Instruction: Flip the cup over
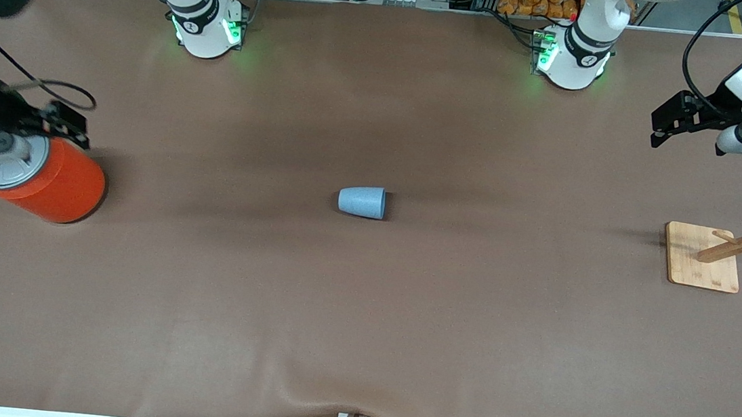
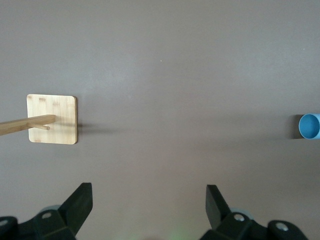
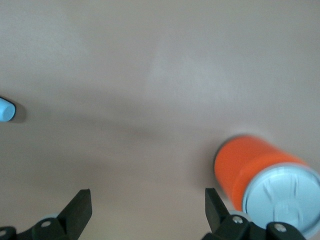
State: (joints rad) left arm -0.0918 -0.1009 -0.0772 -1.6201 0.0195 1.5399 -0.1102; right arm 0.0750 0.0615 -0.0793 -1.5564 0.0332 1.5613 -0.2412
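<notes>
Light-blue and small, the cup (image 1: 362, 201) lies on its side near the middle of the brown tabletop (image 1: 360, 316), its open mouth turned toward the left arm's end. Nothing touches it, so the flip looks not yet begun: it has to be reached, gripped and set upright.

Both arms hang far out at the table's ends. The left end effector (image 1: 659, 132) hovers above the tabletop near a wooden stand (image 1: 704, 258) with a slanting pegged post, its fingers spread wide and empty. The right end effector (image 1: 72, 126) sits over an orange can (image 1: 50, 182) with a grey lid, fingers also wide apart and holding nothing.

Can and stand are both well apart from the cup. Bare tabletop surrounds the cup, so nothing appears to block an approach from either arm.
</notes>
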